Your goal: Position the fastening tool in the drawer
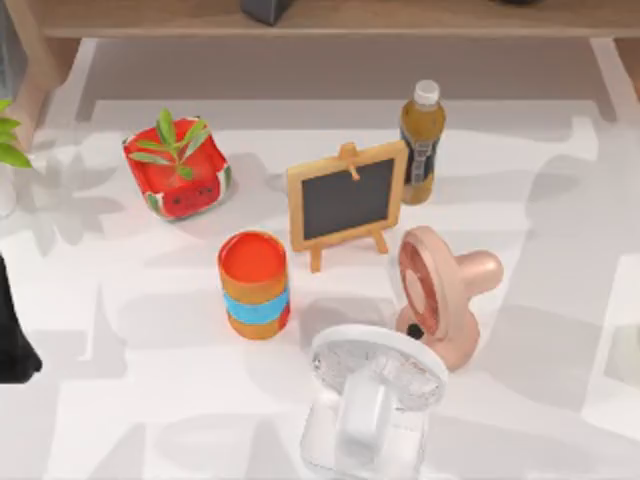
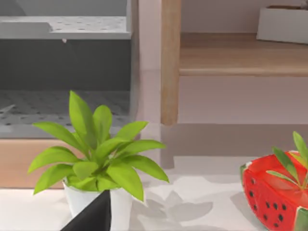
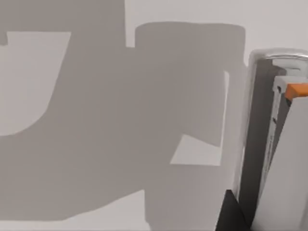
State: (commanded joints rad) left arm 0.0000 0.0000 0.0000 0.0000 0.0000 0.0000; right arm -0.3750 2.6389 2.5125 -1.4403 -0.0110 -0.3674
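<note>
**Stapler at the right claw**

The stapler [image 3: 269,144] lies on the table [image 3: 96,120] just beside the right claw [image 3: 232,214], likely lined up for pickup. Whether the claw grips it cannot be told. The left arm [image 1: 12,330] is parked at the table's left.

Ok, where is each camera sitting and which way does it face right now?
Top view: above the table, looking down on the watermelon planter, chalkboard, pink fan and white fan; the left arm is at its left edge.
Left wrist view: low, facing a potted plant and wooden shelf; a dark bit of the left claw.
Right wrist view: close over the tabletop, beside a white-grey object; a dark bit of the right claw.
Shared: top and left wrist views both show the watermelon planter.
</note>
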